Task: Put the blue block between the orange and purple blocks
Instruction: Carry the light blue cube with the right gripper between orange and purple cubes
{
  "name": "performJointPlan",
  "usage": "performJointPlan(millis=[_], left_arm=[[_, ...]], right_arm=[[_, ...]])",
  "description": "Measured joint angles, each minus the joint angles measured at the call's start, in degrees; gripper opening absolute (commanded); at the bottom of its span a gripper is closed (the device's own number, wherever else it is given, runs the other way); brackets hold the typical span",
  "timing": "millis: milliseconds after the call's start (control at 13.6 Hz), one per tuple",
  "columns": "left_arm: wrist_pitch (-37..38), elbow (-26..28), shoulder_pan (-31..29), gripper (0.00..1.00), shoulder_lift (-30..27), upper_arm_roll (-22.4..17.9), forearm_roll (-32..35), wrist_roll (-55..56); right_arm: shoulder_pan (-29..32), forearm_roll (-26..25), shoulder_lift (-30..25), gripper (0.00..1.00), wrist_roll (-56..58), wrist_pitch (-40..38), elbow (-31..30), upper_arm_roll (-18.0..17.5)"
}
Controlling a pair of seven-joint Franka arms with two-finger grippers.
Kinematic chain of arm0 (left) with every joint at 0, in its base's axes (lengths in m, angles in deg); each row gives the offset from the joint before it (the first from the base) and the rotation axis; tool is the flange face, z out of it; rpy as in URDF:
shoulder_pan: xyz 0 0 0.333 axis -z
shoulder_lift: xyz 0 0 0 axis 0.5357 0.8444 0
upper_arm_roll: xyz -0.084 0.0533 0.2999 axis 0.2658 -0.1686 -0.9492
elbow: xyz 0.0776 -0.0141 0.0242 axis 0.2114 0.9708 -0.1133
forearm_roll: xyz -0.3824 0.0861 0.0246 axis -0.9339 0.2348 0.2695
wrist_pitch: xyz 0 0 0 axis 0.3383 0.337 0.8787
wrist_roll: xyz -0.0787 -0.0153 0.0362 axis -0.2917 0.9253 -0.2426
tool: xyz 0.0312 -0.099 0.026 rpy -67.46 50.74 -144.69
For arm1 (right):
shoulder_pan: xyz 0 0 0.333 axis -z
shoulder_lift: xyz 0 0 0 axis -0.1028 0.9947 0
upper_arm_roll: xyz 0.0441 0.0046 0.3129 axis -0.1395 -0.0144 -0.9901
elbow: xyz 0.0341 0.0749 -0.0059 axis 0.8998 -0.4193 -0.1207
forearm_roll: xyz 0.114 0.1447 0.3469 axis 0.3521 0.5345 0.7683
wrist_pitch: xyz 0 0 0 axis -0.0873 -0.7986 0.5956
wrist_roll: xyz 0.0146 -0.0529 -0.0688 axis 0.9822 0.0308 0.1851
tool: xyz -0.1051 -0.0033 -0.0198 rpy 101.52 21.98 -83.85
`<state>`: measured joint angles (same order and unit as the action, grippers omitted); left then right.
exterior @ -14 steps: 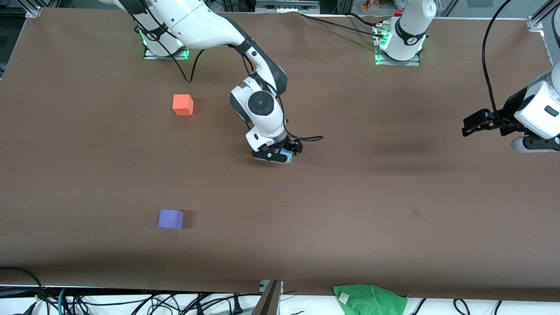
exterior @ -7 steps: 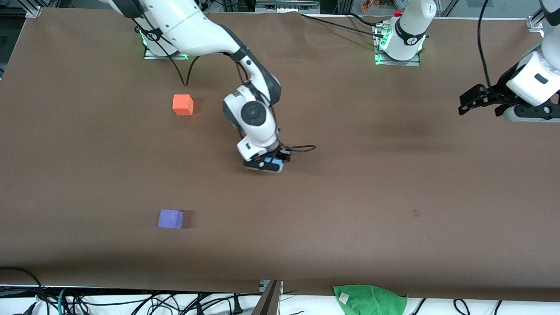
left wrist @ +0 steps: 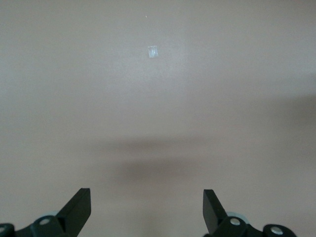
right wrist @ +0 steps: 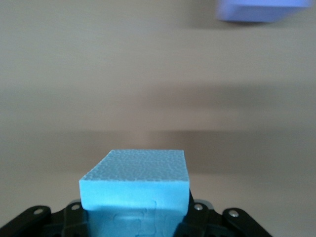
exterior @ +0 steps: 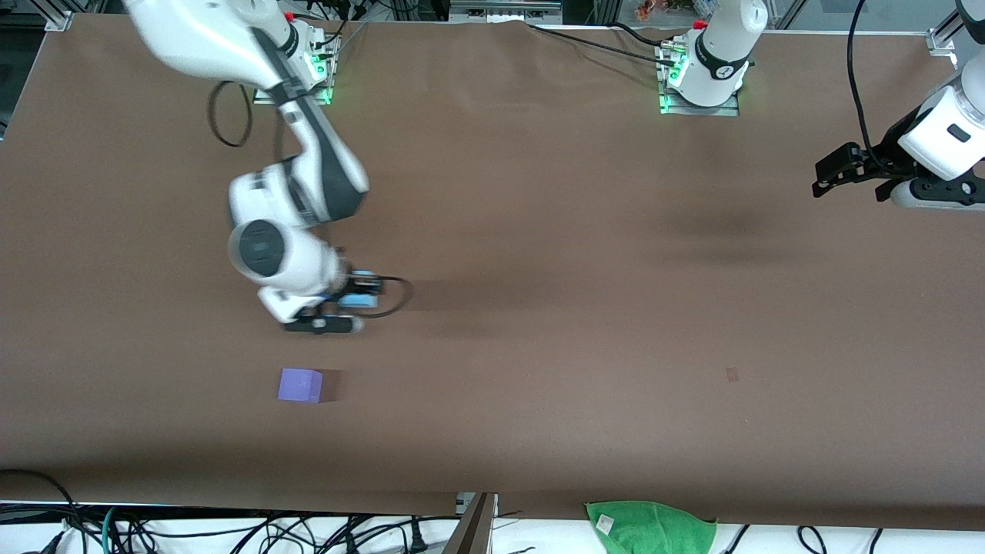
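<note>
Blue block (right wrist: pixel 136 190) matt, grainy foam; purple block (exterior: pixel 300 385) matt, probably foam; table (exterior: pixel 585 323) matt brown covering.

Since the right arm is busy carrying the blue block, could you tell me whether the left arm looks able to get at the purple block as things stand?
Probably not easily. The left gripper hangs open over the left arm's end of the table, while the purple block lies toward the right arm's end. Nothing stands on the table between them, but the right gripper hovers close by.

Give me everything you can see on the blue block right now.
The blue block is a light sky-blue cube with a grainy, foam-like matte surface and crisp edges. It is clamped in the right gripper, whose fingers press its sides, and sits level, carried above the brown table. The purple block lies on the table nearer the front camera.
</note>
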<state>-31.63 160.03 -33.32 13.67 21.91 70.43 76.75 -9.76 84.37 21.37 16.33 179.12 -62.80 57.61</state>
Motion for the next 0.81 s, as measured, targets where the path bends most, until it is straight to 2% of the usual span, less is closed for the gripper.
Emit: performJointPlan(millis=[147,366,440,513,586,660,806], left_arm=[[0.14,-0.14,0.02,1.00,0.14,0.03,0.00,0.26],[0.98,-0.59,0.16,1.00,0.16,0.32,0.00,1.34],[1.10,-1.06,0.18,1.00,0.32,0.56,0.00,1.51],[1.30,-1.94,0.19,1.00,0.84,0.75,0.00,1.74],[2.08,-3.26,0.21,1.00,1.70,0.84,0.00,1.89],[3.25,-4.68,0.22,1.00,2.69,0.85,0.00,1.95],[4.46,-6.59,0.21,1.00,4.25,0.85,0.00,1.99]], right_arm=[[4.84,0.23,-3.06,0.03,6.10,6.04,-9.64,0.01],[5.05,0.24,-4.97,0.09,6.83,18.15,-21.26,-0.56],[4.77,0.24,-4.96,0.17,6.76,20.01,-22.82,-0.81],[4.64,0.25,-4.94,0.33,6.69,21.30,-23.63,-1.01],[4.59,0.25,-4.89,0.81,6.68,22.40,-24.10,-1.10],[4.59,0.25,-4.77,1.00,6.68,23.32,-24.40,-1.11],[4.59,0.25,-4.58,1.00,6.68,24.23,-24.42,-1.11]])
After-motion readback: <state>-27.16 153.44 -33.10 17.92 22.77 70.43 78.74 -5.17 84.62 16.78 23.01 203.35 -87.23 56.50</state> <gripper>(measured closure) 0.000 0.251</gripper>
